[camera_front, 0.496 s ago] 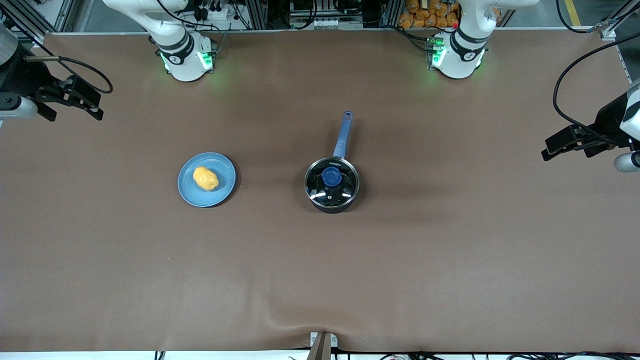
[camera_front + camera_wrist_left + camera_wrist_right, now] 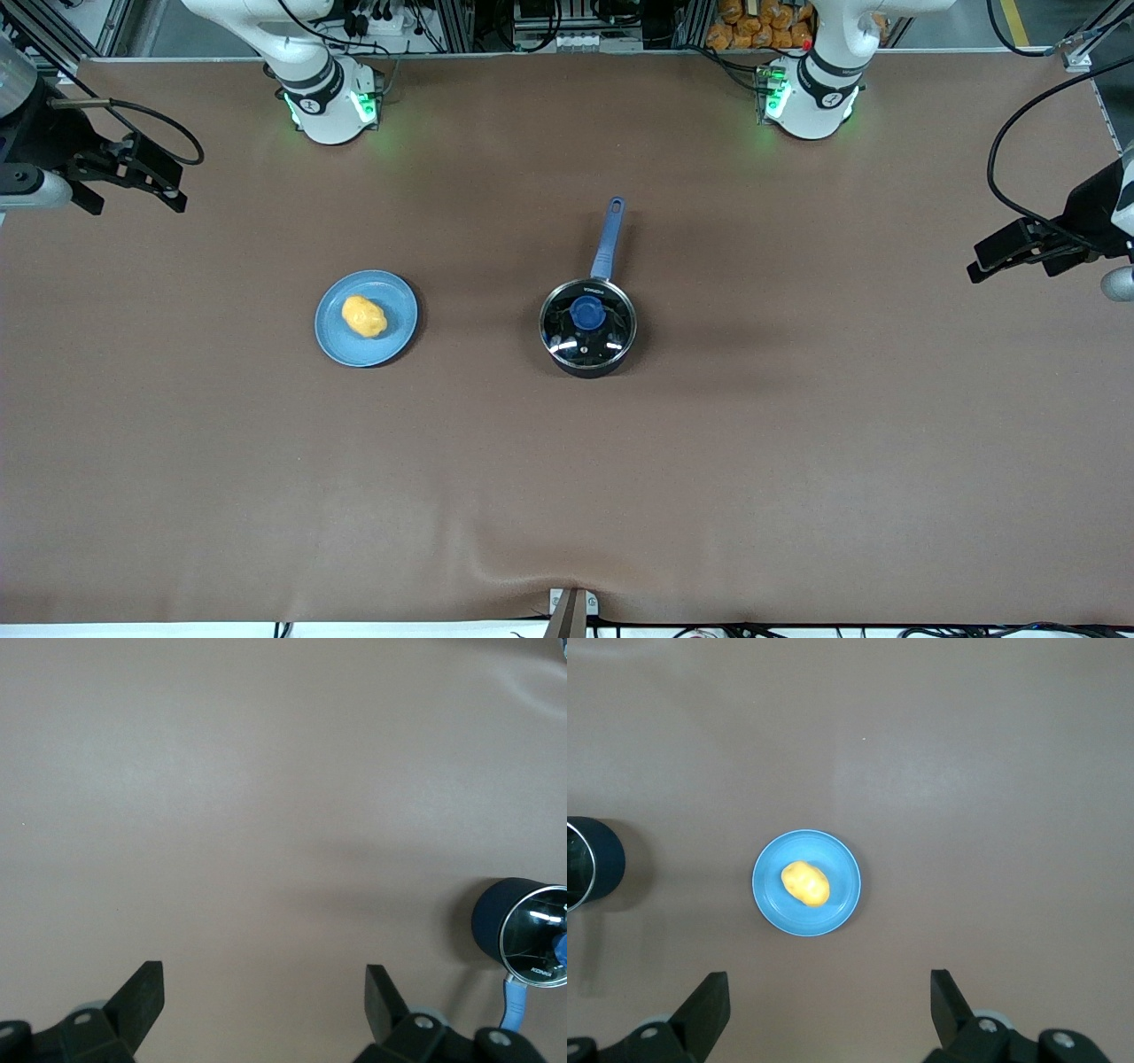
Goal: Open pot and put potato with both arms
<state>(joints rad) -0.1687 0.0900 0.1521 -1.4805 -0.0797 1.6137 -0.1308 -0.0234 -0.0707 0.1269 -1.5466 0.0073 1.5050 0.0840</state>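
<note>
We see two white arms poised high at the ends of a brown-covered table (image 2: 797,461), each waiting with nothing in its grasp. The left gripper (image 2: 1005,259) hangs over the table's edge at the left arm's end, its two black fingers (image 2: 142,992) spread wide apart in the left wrist view. The right gripper (image 2: 146,182) hangs over the edge at the right arm's end, its fingers (image 2: 950,1001) likewise splayed, with bare table between them.

At the table's middle stands the pot (image 2: 588,326), a small black saucepan. Its glass lid (image 2: 567,341) sits closed on the rim, the blue knob (image 2: 586,311) at its centre, and its long blue handle (image 2: 608,235) points from the pot toward twelve o'clock in the front view, toward the robots' bases. From the left wrist camera we catch only the pot's dark side and part of the lid and handle.

The potato (image 2: 363,316), yellow-orange and lumpy, lies on a flat blue plate (image 2: 399,301). The plate rests at nine o'clock from the pot, well apart from it, toward the right arm's end. Both grippers stay clear of pot and plate alike.
</note>
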